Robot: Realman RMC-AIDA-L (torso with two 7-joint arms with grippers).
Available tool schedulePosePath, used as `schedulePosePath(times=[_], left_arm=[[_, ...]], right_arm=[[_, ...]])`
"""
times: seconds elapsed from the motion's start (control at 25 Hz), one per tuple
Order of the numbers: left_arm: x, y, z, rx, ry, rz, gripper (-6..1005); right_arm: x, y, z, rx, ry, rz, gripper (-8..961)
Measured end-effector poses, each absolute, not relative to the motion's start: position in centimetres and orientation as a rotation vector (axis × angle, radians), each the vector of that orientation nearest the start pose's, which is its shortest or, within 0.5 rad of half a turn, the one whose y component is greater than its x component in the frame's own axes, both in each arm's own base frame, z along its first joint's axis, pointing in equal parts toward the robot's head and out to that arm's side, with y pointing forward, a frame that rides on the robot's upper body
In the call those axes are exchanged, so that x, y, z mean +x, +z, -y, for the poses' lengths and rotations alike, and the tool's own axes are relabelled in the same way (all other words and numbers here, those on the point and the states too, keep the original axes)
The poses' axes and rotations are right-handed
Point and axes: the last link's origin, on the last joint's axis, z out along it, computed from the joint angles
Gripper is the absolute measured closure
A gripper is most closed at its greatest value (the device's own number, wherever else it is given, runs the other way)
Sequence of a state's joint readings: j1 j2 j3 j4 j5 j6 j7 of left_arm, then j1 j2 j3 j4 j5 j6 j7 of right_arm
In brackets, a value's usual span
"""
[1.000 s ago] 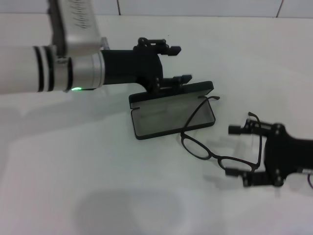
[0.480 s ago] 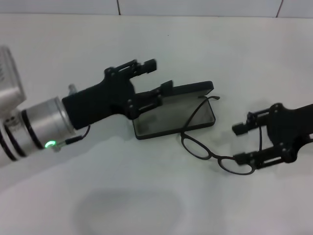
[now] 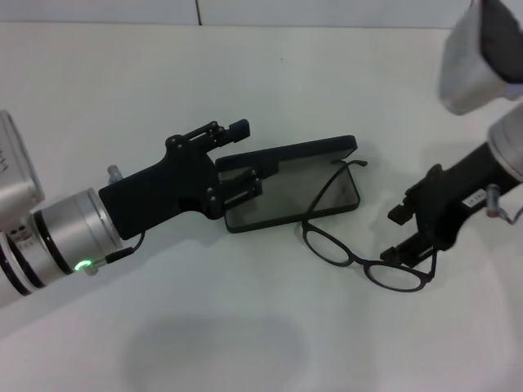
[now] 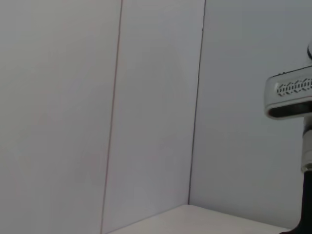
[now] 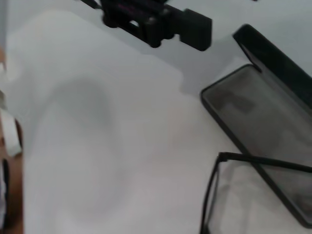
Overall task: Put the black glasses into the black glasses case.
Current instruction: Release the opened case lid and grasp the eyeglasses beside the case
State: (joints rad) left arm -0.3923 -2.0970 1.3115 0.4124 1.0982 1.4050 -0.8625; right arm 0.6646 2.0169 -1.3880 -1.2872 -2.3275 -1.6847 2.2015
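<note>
The black glasses case [image 3: 323,198] lies open at the table's middle, grey lining up and lid [image 3: 298,153] tilted back. The black glasses [image 3: 328,246] lie unfolded on the table in front of it, with one temple arm [image 3: 337,175] resting across the case's right end. My left gripper [image 3: 244,155] is open at the case's left end, its lower finger [image 3: 245,184] over the tray's corner. My right gripper [image 3: 402,235] is open just above the glasses' right lens [image 3: 400,278]. The right wrist view shows the case [image 5: 253,102], the glasses [image 5: 243,163] and the left gripper [image 5: 156,22].
The white table [image 3: 204,343] meets a tiled wall [image 3: 327,10] at the back. The left wrist view shows only wall panels [image 4: 146,97], a corner of the table and part of my right arm [image 4: 290,97].
My left gripper has drawn back to the left, away from the case's lid. My right arm has swung up and tilted its gripper down over the glasses' right lens. Glasses and case lie as before.
</note>
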Motion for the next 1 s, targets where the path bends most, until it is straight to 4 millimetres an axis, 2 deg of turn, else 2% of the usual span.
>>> schedulePosePath(times=[0.24, 0.52, 1.0], left_arm=[[-24.7, -5.5, -29.9, -2.452, -1.069, 0.376, 350], [-24.9, -5.6, -29.8, -2.452, -1.064, 0.388, 350], [-25.0, -5.9, -29.7, -2.445, -1.067, 0.419, 350]], right_arm=[[14.4, -1.2, -34.4, -3.006, -0.520, -0.480, 300], [14.1, -2.3, -34.2, -3.005, -0.556, -0.458, 307], [14.0, -5.3, -33.4, -3.003, -0.635, -0.356, 318]])
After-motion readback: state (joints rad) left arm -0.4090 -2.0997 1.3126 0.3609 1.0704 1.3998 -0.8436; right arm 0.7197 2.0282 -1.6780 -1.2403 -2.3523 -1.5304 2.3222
